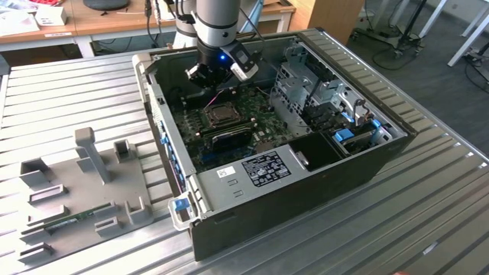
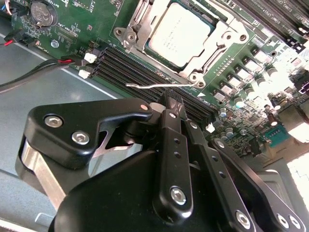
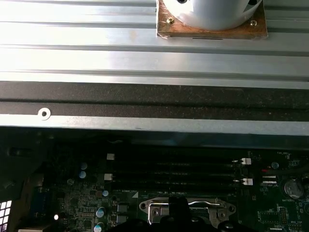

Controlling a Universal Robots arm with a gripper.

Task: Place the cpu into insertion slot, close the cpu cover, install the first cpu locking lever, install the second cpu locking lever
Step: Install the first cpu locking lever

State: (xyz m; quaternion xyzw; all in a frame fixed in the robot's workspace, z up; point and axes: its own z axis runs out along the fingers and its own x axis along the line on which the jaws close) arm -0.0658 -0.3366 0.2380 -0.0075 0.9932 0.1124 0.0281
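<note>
- Black two-finger pincer (image 2: 171, 99): fingers pressed together, tips right at the thin bright steel-wire locking lever (image 2: 154, 86). Cannot tell whether the wire is nipped or merely touched.
- The locking lever runs along the near edge of the insertion slot (image 2: 124, 34), a square dark socket with a metal rim. It looks free, not hooked down.
- Small flat square cpu (image 2: 179, 35), dull grey metal top, sits in the insertion slot.
- Thin silvery metal cpu cover (image 2: 227, 42) lies flat over the chip's edges, which show through its window.
- Handling, my judgement: the wire is light, stiff, springy and slick. It is best held near its free bent end, far from the pivot, and will likely push back when pressed down.
- Long narrow black memory slots (image 2: 130, 65) lie just beside the insertion slot, on the pincer's side.
- Green motherboard (image 2: 72, 24) surrounds the insertion slot, inside an open dark computer case (image 1: 306, 189).
</note>
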